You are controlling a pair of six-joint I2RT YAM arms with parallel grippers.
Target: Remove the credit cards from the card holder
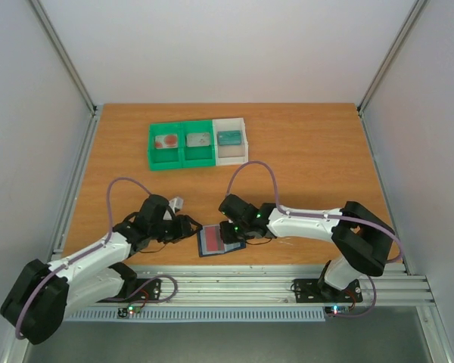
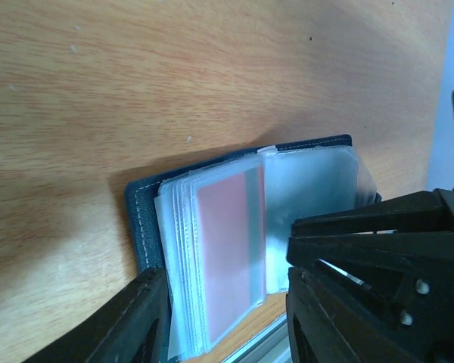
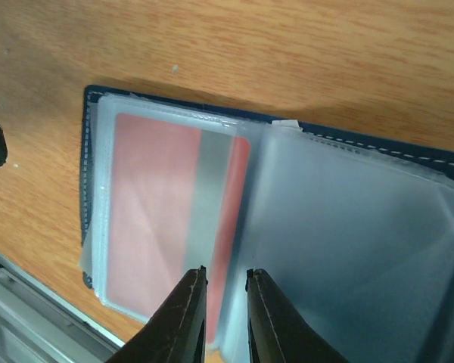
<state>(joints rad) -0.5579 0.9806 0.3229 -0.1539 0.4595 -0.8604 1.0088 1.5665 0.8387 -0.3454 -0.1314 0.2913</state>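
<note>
The card holder (image 1: 214, 243) lies open near the table's front edge, with a dark cover and clear sleeves. A pinkish-red credit card (image 3: 151, 212) sits in the top sleeve of its left half; it also shows in the left wrist view (image 2: 223, 257). My left gripper (image 1: 191, 227) is open, its fingers straddling the holder's left half (image 2: 140, 219). My right gripper (image 3: 227, 274) points down over the card's inner edge by the spine, jaws a narrow gap apart, holding nothing. Three more cards (image 1: 166, 141) (image 1: 199, 139) lie in the tray.
A green-and-white compartment tray (image 1: 183, 157) stands at the back centre, with a teal item (image 1: 228, 137) in its white section. The metal rail (image 1: 287, 283) runs along the table's front edge just beyond the holder.
</note>
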